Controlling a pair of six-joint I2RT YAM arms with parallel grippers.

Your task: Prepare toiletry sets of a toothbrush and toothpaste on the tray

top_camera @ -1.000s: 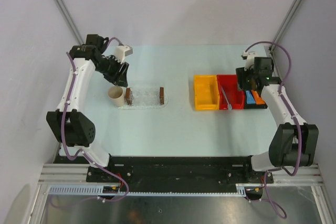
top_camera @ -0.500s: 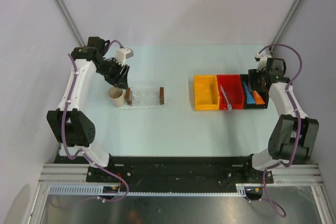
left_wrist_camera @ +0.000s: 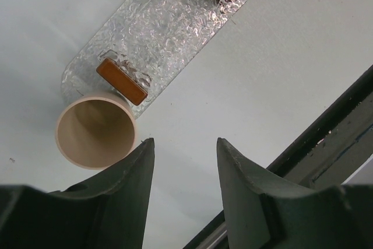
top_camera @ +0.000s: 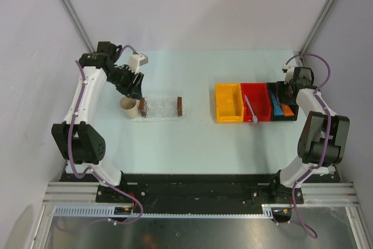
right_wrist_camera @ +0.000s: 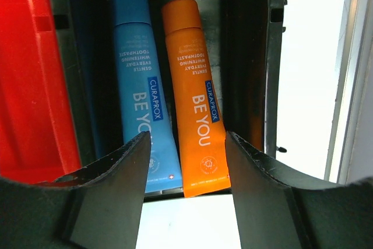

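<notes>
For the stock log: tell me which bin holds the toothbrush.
The red bin, middle of the three: the toothbrush lies along it. The yellow bin looks empty; the black bin holds toothpaste tubes.

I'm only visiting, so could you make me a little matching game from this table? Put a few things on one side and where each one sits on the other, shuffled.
Things:
1 cup
2 toothbrush
3 orange tube
4 tray

Places:
A in the red bin
B between the cup and the yellow bin
C in the black bin, beside the blue tube
D at one end of the tray

Pairs: 1-D; 2-A; 3-C; 4-B
</notes>
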